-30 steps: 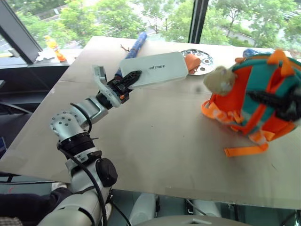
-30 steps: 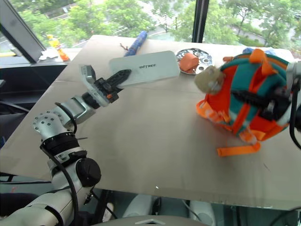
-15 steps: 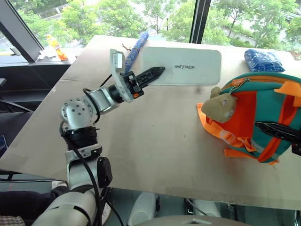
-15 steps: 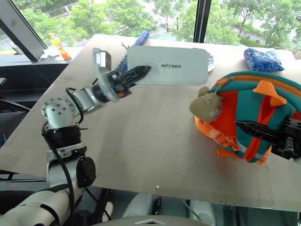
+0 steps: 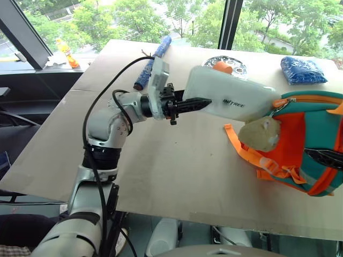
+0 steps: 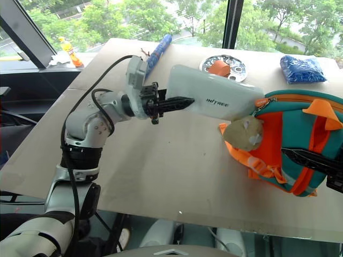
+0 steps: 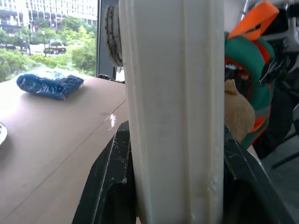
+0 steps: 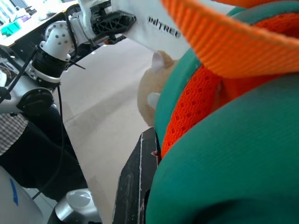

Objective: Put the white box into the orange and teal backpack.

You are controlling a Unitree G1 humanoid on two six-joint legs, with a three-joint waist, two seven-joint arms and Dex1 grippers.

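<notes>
Clamped on the near end of the white box (image 5: 230,99), the left gripper (image 5: 188,105) holds it level above the desk (image 5: 177,166), its far end touching the rim of the orange and teal backpack (image 5: 300,139). Right gripper (image 6: 313,160), jaws closed on the backpack's front, props it. Judged step: insertion. Next the box likely needs tilting down into the zipped-open mouth, clear of the plush toy (image 5: 259,134).

Arm pose
The left gripper (image 5: 206,103) is held level, fingers clamped; the right gripper (image 6: 308,158) is kept closed.
</notes>
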